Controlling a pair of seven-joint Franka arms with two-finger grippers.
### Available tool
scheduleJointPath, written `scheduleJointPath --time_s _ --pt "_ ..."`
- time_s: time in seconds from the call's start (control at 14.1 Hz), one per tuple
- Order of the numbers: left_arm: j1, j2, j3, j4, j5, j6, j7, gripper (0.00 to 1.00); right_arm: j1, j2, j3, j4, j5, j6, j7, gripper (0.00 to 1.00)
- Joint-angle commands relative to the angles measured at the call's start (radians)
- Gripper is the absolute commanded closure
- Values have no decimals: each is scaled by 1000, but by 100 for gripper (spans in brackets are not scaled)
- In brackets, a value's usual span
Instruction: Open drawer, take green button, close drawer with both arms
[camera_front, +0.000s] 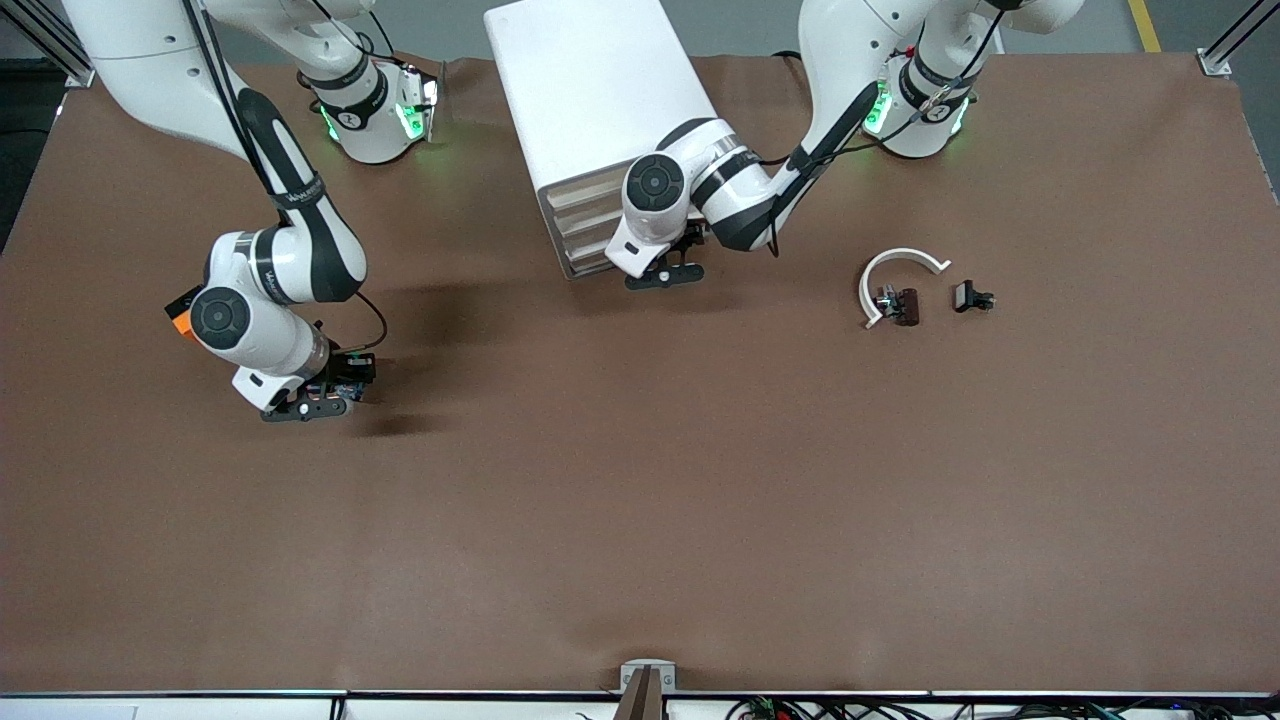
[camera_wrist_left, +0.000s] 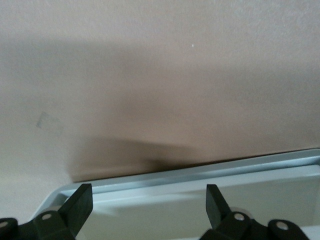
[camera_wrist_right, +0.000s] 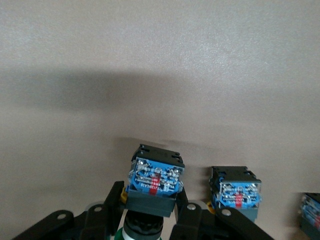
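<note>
We see the right hand (camera_wrist_right: 150, 215) clamped on the button (camera_wrist_right: 152, 182) low over the bench (camera_front: 640, 520) toward the right arm's end, the button's long axis running out from the fingers, its green cap mostly hidden. The left hand (camera_wrist_left: 145, 207) — spread wide — sits at the drawer unit (camera_front: 600, 110) front; which drawer it addresses is hidden.

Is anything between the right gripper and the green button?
Nothing: the right gripper has its jaws shut on the button, over bare table. Left gripper, jaws open, is at the drawer unit.
</note>
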Motion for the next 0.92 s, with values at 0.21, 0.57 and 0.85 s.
scheduleJointPath --time_s 0.21,0.57,0.85 --pt "-4 16 -11 24 -109 -11 4 0 -18 17 16 -3 -10 19 -23 53" --pt "15 21 -7 44 -115 -12 -3 0 -12 -12 18 3 -1 -4 -8 0" --pt "85 9 27 171 -101 -23 -29 0 23 -125 23 49 1 -198 102 0"
